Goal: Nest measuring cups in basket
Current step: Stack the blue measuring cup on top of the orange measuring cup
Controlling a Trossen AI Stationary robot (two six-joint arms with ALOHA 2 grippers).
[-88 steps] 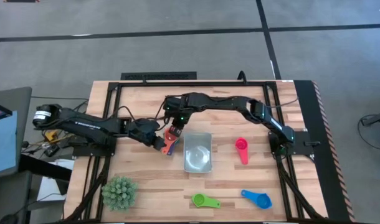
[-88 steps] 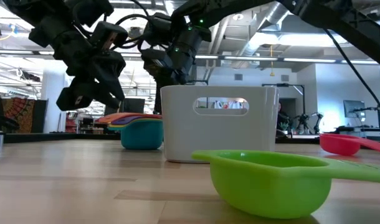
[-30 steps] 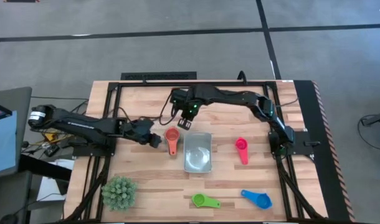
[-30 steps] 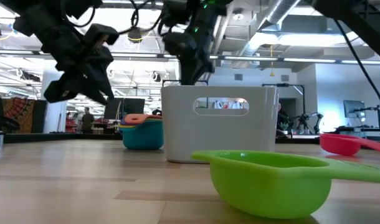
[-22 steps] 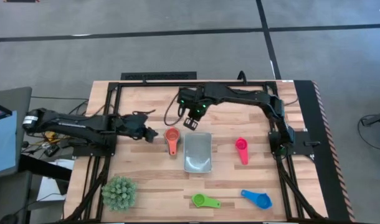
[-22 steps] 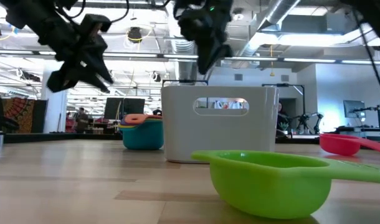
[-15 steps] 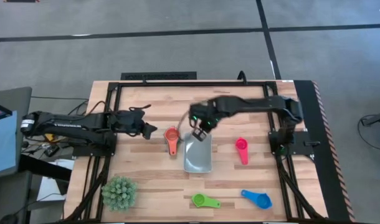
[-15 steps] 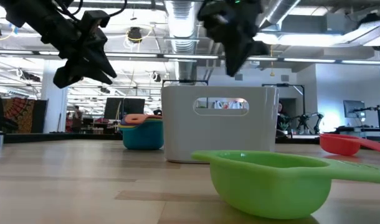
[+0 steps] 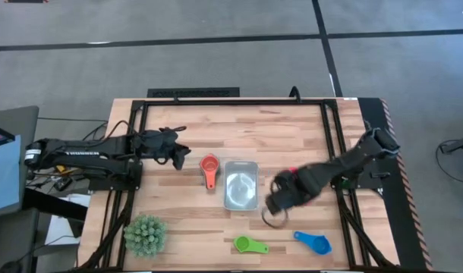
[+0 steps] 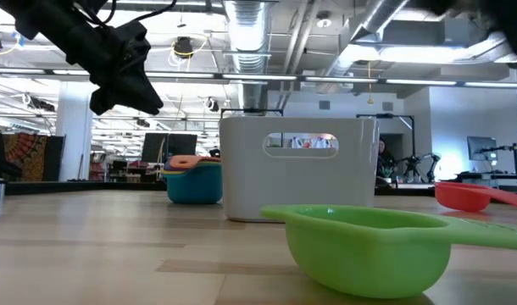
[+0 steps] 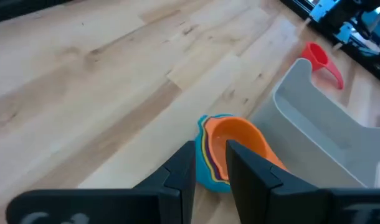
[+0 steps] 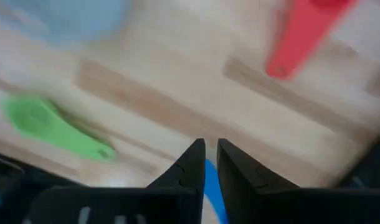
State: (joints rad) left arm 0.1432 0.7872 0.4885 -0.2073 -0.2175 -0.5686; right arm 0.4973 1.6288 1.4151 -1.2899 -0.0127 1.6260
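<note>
So the right arm has swung a long way since a moment ago: it was up behind the basket, and now the right gripper [image 9: 279, 203] hangs over the front right part of the table, blurred, just right of the basket and above the green and blue cups. The left arm has pulled back toward its own side too.

Biggest thing first: the table [image 9: 186, 220] is pale butcher-block wood with a black metal frame round it, standing on a grey floor with dark seams. From table height the room behind looks like a big open workshop, with strip lights and ducts overhead and a pillar off to one side.

The basket [image 9: 240, 186] sits about mid-table, pale grey and empty as far as I can see. A spiky green plant ball [image 9: 146, 234] is at the front left corner.

The stack of cups [image 9: 209, 168], orange on top with teal at the bottom, sits just left of the basket, on the wood and not in it. The pink cup [image 12: 305, 31] lies right of the basket, mostly hidden under the right arm from above. The green cup [image 9: 249, 244] and blue cup [image 9: 315, 243] lie near the front edge.

The left gripper [image 9: 180, 155] hovers left of the stack, fingers [image 11: 179, 171] nearly together with a slim gap, holding nothing. The right one's fingers look the same, a thin gap and empty.
</note>
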